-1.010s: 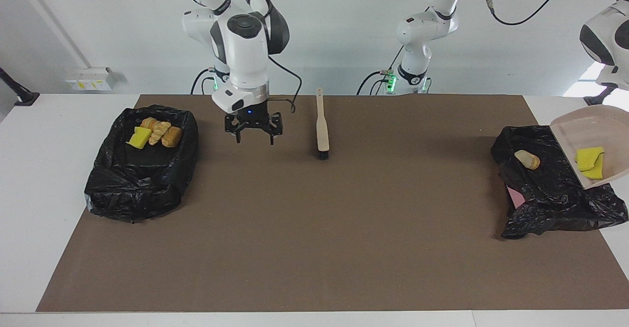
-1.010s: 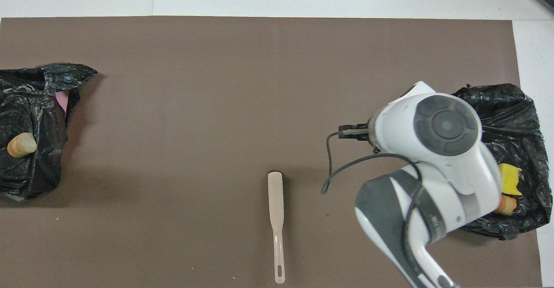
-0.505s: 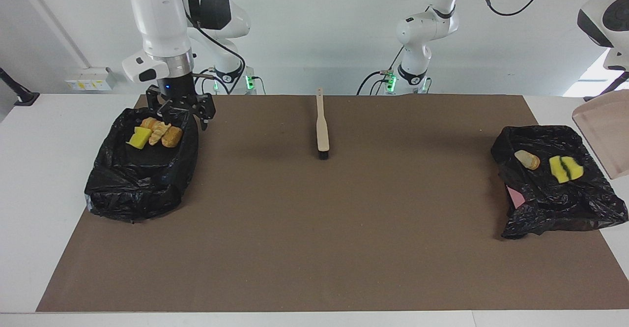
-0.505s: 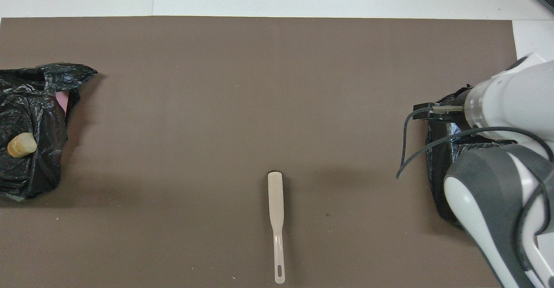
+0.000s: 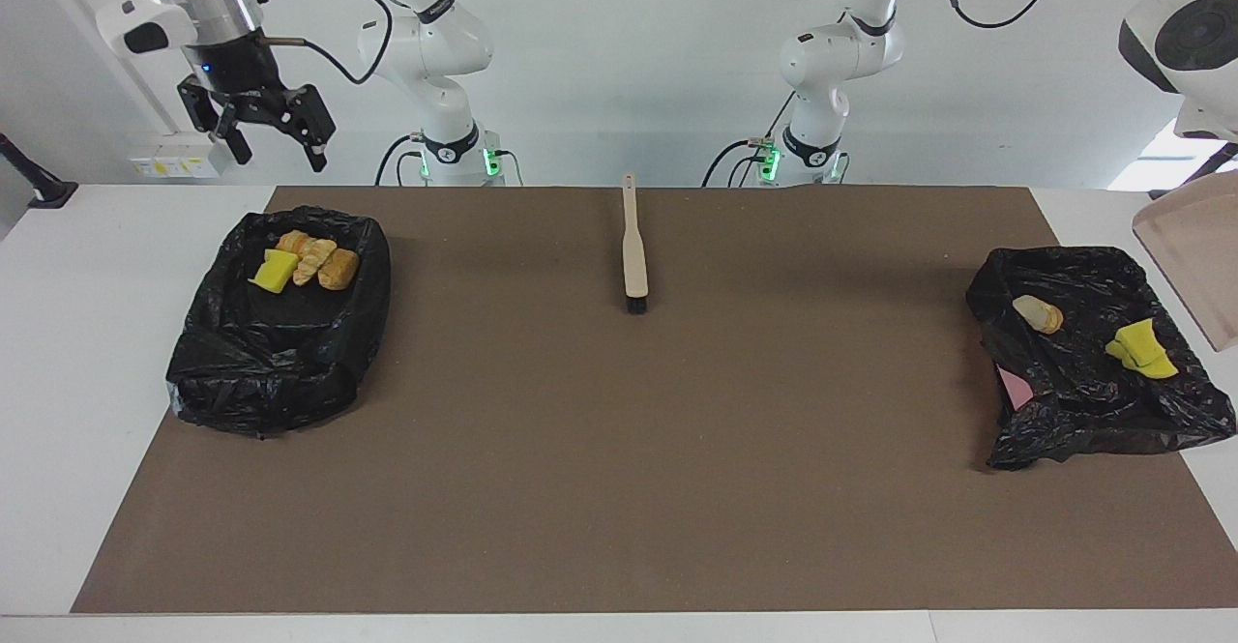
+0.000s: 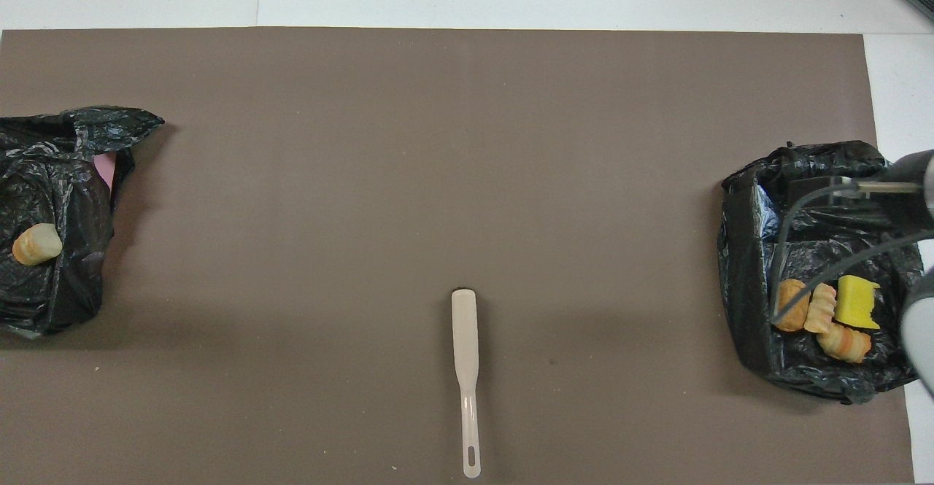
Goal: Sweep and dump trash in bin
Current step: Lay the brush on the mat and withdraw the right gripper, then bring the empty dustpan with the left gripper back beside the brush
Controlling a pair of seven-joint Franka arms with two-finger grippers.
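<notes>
The trash lies in two black-bagged bins. In the bin [image 5: 261,382] at the right arm's end lie a yellow sponge piece [image 5: 275,271] and three bread-like lumps [image 5: 316,262]; they also show in the overhead view [image 6: 820,308]. In the bin [image 5: 1074,401] at the left arm's end lie a tan lump [image 5: 1037,313] and a yellow sponge [image 5: 1141,350]. My right gripper [image 5: 256,126] is open and empty, raised high, off the mat. My left gripper [image 5: 1217,158], at the view's edge, holds the empty beige dustpan [image 5: 1194,266] in the air beside its bin.
The beige brush [image 5: 633,251] lies on the brown mat [image 5: 619,450] close to the robots, between the two arms, its black bristles pointing away from them; it also shows in the overhead view [image 6: 465,368]. White table borders the mat.
My right gripper has swung from over the mat, past its bin, up and off the mat. The yellow sponge has slid from the dustpan into the bin, and the dustpan has drawn away.
</notes>
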